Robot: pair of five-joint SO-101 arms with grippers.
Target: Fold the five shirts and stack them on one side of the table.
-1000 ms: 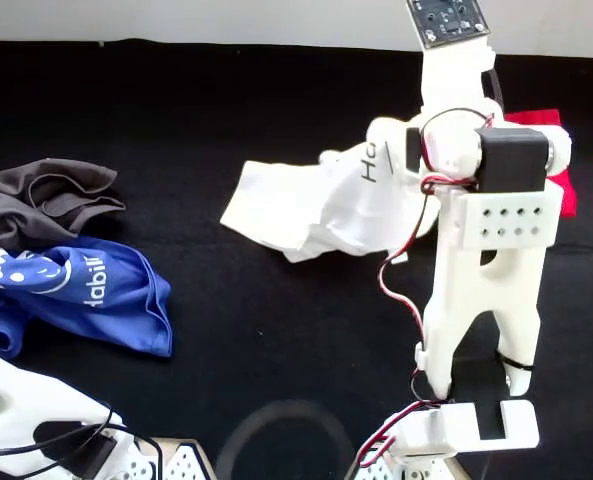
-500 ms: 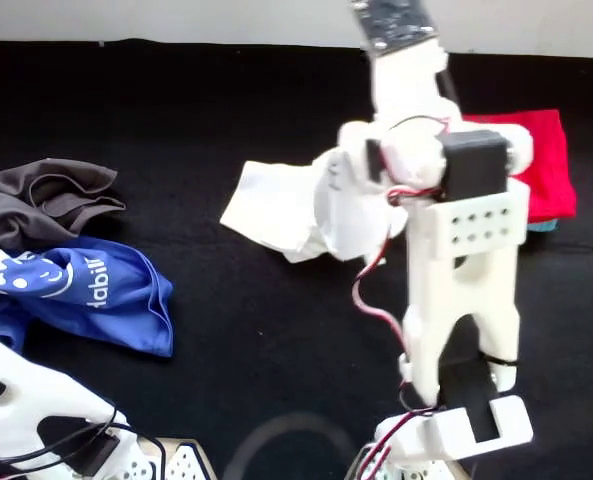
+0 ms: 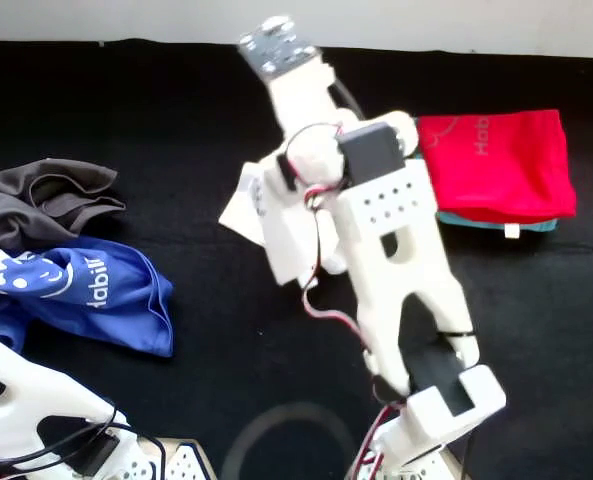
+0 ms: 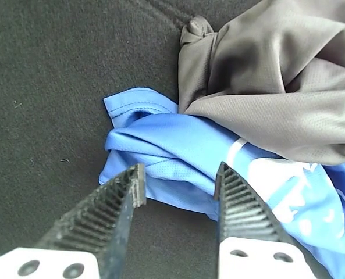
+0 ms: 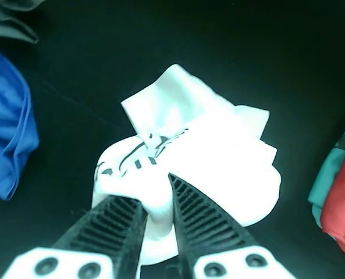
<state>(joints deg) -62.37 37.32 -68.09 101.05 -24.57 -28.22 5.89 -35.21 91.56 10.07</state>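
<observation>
White shirt (image 5: 219,145) in right gripper (image 5: 156,192), red shirt (image 3: 496,160) near, blue shirt (image 3: 96,290) apart

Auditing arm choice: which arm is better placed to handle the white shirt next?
Right. The right gripper is shut on the white shirt, cloth bunched in its grip. The left gripper hangs open over the blue shirt, apart from the white one.

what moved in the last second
The right arm swung left in the high view, the right gripper with its jaws shut on the white shirt, bunching it leftward. That uncovered the red shirt lying on the teal shirt. The gray shirt and blue shirt stayed put.
</observation>
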